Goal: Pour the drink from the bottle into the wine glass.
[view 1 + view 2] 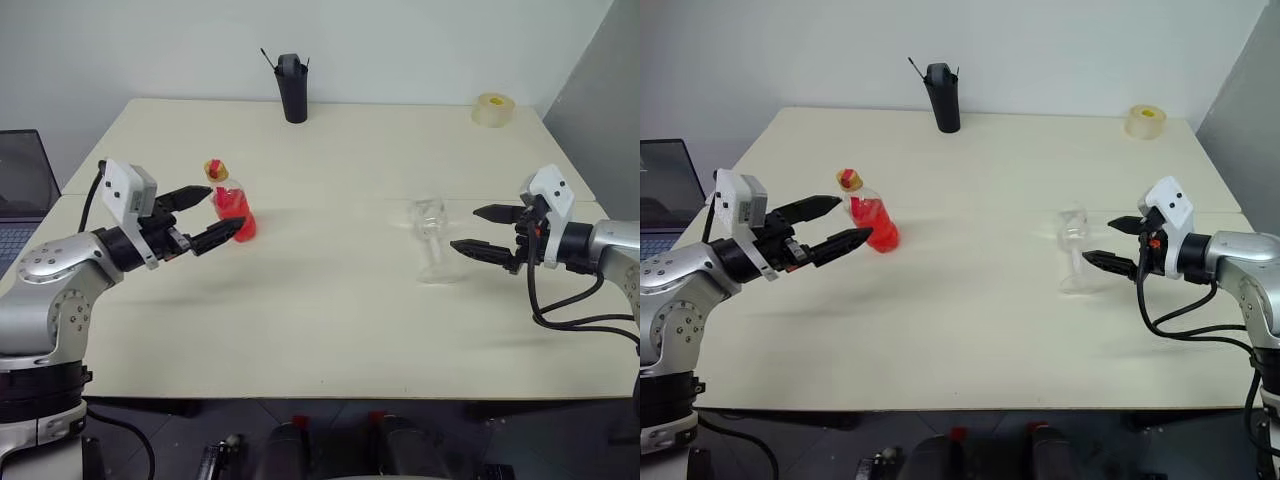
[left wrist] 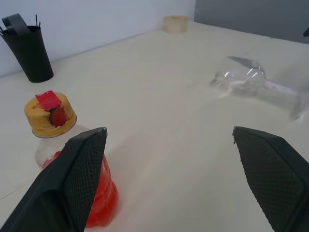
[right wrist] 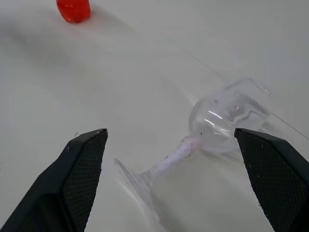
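Nearby, capped bottle (image 1: 230,205) half full of red drink (image 1: 236,222), empty wine glass (image 1: 431,238), both claws (image 1: 212,215) (image 1: 478,231) spread apart.

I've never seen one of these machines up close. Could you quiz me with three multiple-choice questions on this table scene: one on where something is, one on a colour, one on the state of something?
1. Where does the black pen holder stand?
A. At the table's far edge, by the wall
B. Between the two claws
C. Beside the laptop

2. What colour is the drink in the bottle?
A. Pale green
B. Bright red-orange
C. Dark blue

3. How is the left claw right now?
A. Shut on the bottle
B. Shut on the wine glass
C. Open, holding nothing

Answers:
1 A: the pen holder stands near the wall, far behind both claws.
2 B: the drink in the capped bottle glows red-orange.
3 C: the left claw has its fingers spread beside the bottle, gripping nothing; the wine glass lies by the right claw, also open.
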Robot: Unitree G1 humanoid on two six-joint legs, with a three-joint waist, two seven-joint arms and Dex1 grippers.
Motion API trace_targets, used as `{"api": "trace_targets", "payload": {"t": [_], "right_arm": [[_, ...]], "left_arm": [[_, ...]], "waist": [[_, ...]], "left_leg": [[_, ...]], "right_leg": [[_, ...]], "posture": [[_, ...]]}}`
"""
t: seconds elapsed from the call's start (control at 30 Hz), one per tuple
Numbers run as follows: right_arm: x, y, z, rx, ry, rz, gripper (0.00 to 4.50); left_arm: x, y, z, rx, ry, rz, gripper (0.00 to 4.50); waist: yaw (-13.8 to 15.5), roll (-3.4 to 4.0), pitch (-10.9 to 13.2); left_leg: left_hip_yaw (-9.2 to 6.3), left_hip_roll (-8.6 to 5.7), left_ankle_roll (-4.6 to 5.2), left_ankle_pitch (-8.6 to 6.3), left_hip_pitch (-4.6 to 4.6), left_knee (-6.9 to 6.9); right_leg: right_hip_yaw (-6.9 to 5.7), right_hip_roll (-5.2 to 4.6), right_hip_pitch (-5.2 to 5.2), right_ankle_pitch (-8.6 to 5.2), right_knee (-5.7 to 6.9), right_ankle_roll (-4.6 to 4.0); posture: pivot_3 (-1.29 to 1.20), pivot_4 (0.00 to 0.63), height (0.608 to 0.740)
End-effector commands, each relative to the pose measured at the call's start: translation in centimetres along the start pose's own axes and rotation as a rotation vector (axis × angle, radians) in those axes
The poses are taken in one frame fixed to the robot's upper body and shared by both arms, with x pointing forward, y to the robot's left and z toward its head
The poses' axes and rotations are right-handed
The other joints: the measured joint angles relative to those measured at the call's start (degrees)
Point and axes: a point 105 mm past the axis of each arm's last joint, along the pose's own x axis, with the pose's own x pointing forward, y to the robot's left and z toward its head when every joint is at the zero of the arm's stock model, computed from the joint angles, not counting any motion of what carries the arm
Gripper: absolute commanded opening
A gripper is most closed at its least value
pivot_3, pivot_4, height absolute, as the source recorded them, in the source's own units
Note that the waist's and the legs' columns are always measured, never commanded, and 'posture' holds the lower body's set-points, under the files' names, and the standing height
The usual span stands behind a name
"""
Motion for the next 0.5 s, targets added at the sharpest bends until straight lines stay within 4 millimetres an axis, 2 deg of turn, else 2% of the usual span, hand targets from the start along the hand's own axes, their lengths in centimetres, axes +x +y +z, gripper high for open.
{"api": "trace_targets", "payload": {"t": [0.03, 0.23, 0.37, 0.5], "right_arm": [[-1.0, -0.3, 1.6, -0.044, -0.037, -0.028, 4.5], [-1.1, -0.2, 1.9, -0.051, -0.037, -0.02, 4.5], [-0.7, 0.5, 2.2, -0.056, -0.044, 0.011, 4.5], [0.1, 1.5, 2.4, -0.057, -0.056, 0.048, 4.5]], "left_arm": [[0.1, 0.3, 1.3, 0.067, -0.019, 0.004, 4.48], [-0.1, 0.7, 1.4, 0.034, -0.042, 0.027, 4.48], [-0.6, 0.9, 0.6, 0.017, -0.038, 0.058, 4.48], [-0.5, 1.4, 0.6, 0.015, -0.056, 0.098, 4.48]], "waist": [[0.0, 0.0, 0.0], [0.0, 0.0, 0.0], [-0.1, 0.01, 0.0], [0.0, 0.01, 0.0]], "left_leg": [[0.0, 0.0, 0.0, 0.0, 0.0, 0.0], [0.01, 0.0, 0.0, 0.0, 0.0, 0.0], [0.01, 0.02, 0.0, 0.0, 0.01, 0.0], [-0.01, 0.01, 0.0, 0.0, -0.01, 0.02]], "right_leg": [[0.0, 0.0, 0.0, 0.0, 0.0, 0.0], [0.01, 0.0, 0.0, 0.0, 0.0, 0.0], [0.02, 0.01, 0.0, 0.0, 0.01, 0.0], [0.0, 0.0, 0.0, 0.0, 0.01, 0.0]], "posture": [[0.0, 0.15, 0.74], [0.0, 0.15, 0.74], [0.0, 0.15, 0.74], [0.0, 0.15, 0.74]]}}
